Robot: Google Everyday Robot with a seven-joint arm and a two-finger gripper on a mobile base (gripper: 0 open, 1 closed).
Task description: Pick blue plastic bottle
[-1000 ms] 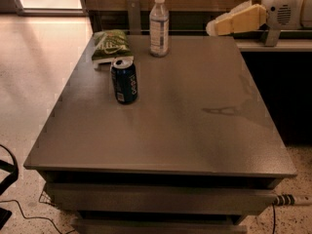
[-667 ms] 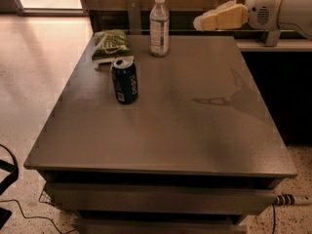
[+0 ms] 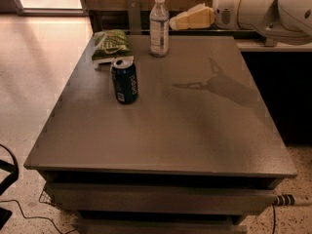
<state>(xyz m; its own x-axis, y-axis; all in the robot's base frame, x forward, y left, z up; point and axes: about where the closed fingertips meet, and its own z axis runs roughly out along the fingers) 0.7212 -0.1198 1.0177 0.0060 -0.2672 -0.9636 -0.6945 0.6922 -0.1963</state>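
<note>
Gripper (image 3: 176, 23), open-or-closed state unclear, aloft just beside the upright blue plastic bottle (image 3: 159, 27), apart.

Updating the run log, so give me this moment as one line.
phase: pre-grasp | hand: raised, just right of bottle | bottle: upright at table's far edge, not held

Gripper (image 3: 181, 21): over the table, just right of the blue plastic bottle (image 3: 159, 26), with a small gap between.
Past the bottle: green snack bag (image 3: 110, 44), then dark blue can (image 3: 125, 80), both standing apart.
Behind the bottle: grey upright post (image 3: 133, 9).
Open room: tabletop below and this side of the gripper.
</note>
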